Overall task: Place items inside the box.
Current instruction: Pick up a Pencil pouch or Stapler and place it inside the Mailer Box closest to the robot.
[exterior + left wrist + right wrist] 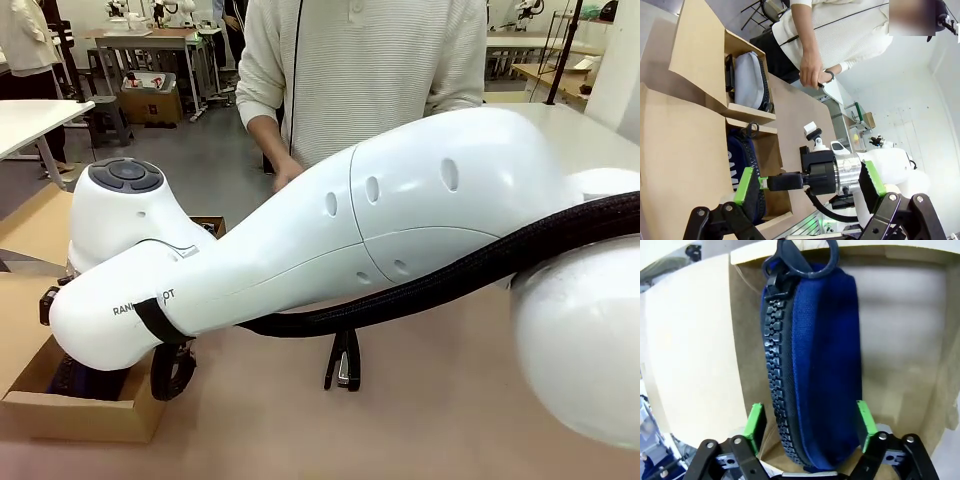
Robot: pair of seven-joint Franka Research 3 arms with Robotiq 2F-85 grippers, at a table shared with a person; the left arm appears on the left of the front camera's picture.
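Because the navy canvas zip pouch (825, 365) lies flat on the floor of its box, the right gripper (809, 415) has no load to carry. Its jaws stand open, the green pads flanking the pouch's near end: one sits just beside the chunky moulded zip teeth, the other close against the woven cloth flank, whether touching I cannot tell. The pouch is a long, rounded bolster with a big ring pull (807, 260) at its far end. It lies lengthwise, which suits the narrow box.

That brown cardboard box (70, 415), matte and stiff with its flaps folded out, sits at the table's (450, 420) near-left corner, so the glossy white right arm (400, 220) reaches across the middle to get over it. The left gripper (808, 182) hangs near the box with jaws wide open and nothing between them, apparently keeping clear.

Beside that box, a second cardboard box holds a grey-blue soft pouch (749, 82), smooth and plump. Farther in, near the table's middle, a black stapler (343, 362), hard and slim, lies outside the box and is likely among the pieces left to pack. At the far edge a person's hand (285, 175) hangs low; whether it holds anything I cannot tell.
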